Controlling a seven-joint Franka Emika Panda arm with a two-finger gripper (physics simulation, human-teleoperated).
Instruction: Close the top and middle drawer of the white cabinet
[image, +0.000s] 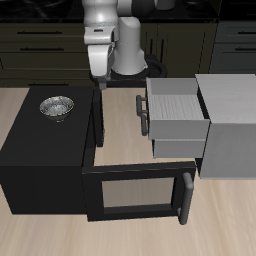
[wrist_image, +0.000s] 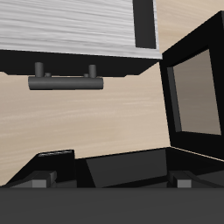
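Note:
The white cabinet (image: 228, 125) stands beside the black unit. Its top drawer (image: 176, 108) is pulled far out, with a small dark bar handle (image: 140, 105) on its front. Just below it the middle drawer (image: 176, 149) is also pulled out, a little less far. My gripper (image: 102, 88) hangs farther back, above the table between the black unit and the drawers, and touches neither. In the wrist view the drawer's bar handle (wrist_image: 66, 81) lies ahead of my gripper (wrist_image: 112, 180), whose dark fingers (wrist_image: 39, 182) stand wide apart with nothing between them.
A black box cabinet (image: 45, 150) has a metal bowl (image: 56, 105) on its top. Its windowed door (image: 135, 192) is swung open towards the table's front edge, with a long dark handle (image: 185, 195); the door (wrist_image: 194, 96) also shows in the wrist view. Dark wall cabinets (image: 40, 45) run along the back.

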